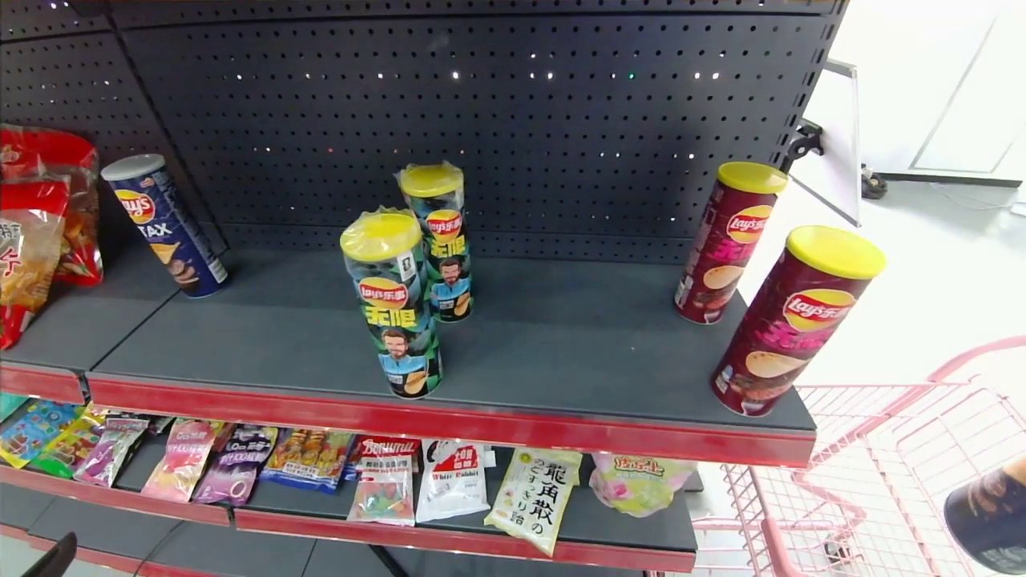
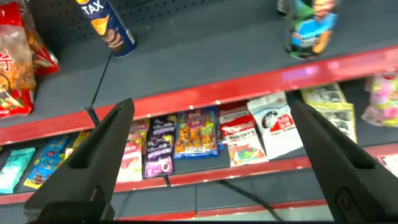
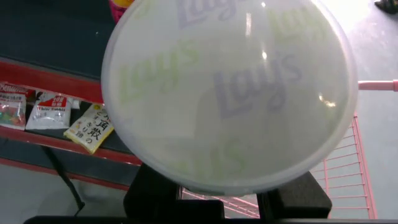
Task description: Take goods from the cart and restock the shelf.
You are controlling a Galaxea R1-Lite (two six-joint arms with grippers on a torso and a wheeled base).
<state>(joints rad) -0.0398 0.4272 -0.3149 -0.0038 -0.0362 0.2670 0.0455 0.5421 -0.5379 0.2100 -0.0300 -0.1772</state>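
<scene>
A chips can with a pale translucent lid [image 3: 230, 93] sits end-on right in front of the right wrist camera. My right gripper [image 3: 227, 202] is shut on it, its dark fingers [image 3: 158, 199] showing under the lid. The can's dark end [image 1: 990, 517] pokes in over the pink cart [image 1: 882, 457], below the shelf [image 1: 561, 336]. My left gripper [image 2: 214, 155] is open and holds nothing, hanging in front of the lower shelf's snack bags [image 2: 199, 134]. Two green cans [image 1: 393, 312] stand mid-shelf and two maroon cans [image 1: 793, 320] stand at its right end.
A blue can [image 1: 164, 224] stands at the shelf's left, beside red snack bags [image 1: 40, 224]. Bare shelf lies between the green and maroon cans. The shelf's red front lip [image 1: 449, 421] runs along its edge. Several snack packets [image 1: 321, 465] line the lower shelf.
</scene>
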